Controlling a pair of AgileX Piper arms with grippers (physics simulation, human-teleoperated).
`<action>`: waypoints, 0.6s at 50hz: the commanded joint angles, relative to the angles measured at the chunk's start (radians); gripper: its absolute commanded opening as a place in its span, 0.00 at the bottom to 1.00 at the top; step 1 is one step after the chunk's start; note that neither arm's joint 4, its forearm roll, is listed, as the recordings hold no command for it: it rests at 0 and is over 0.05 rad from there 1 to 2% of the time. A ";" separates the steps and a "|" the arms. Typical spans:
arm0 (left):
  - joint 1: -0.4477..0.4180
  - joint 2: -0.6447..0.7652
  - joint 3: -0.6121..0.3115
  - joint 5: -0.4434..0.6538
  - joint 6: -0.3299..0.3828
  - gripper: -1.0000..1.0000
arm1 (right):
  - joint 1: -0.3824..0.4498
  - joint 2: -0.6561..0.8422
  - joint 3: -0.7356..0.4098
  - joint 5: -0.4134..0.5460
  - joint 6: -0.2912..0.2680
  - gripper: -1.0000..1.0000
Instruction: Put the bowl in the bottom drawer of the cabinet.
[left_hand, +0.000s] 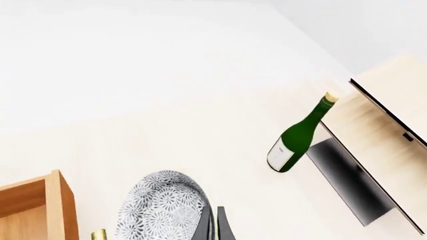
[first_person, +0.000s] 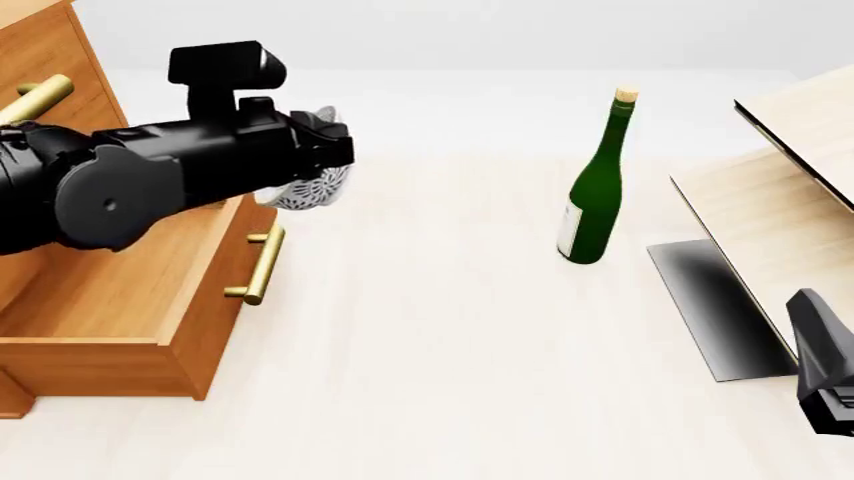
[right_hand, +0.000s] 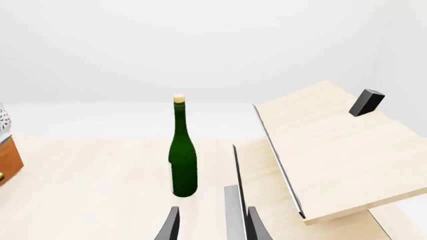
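Pale light-wood worktop (first_person: 441, 330) fills scene — plain white backdrop beyond far edge, no visible seams. Even, soft light; faint shadows. Pale light-wood furniture (first_person: 787, 190) with dark panel (first_person: 714, 305) at right edge. Green bottle (first_person: 597, 190) upright nearby, just left of it.

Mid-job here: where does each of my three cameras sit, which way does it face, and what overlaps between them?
Front: above and behind the arms, facing forward-down; left arm holds the bowl just right of the open bottom drawer.
Left wrist: behind the left gripper, whose fingertips meet the bowl's rim.
Right wrist: behind the right gripper, facing the furniture.
Shared: green bottle in all three.
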 joint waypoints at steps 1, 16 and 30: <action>0.047 -0.073 0.027 0.016 0.010 0.00 | 0.000 0.000 0.000 0.000 0.000 1.00; 0.132 -0.190 0.093 0.041 0.013 0.00 | 0.000 0.000 0.000 0.000 0.000 1.00; 0.175 -0.256 0.076 0.098 0.000 0.00 | 0.000 0.000 0.000 0.000 0.000 1.00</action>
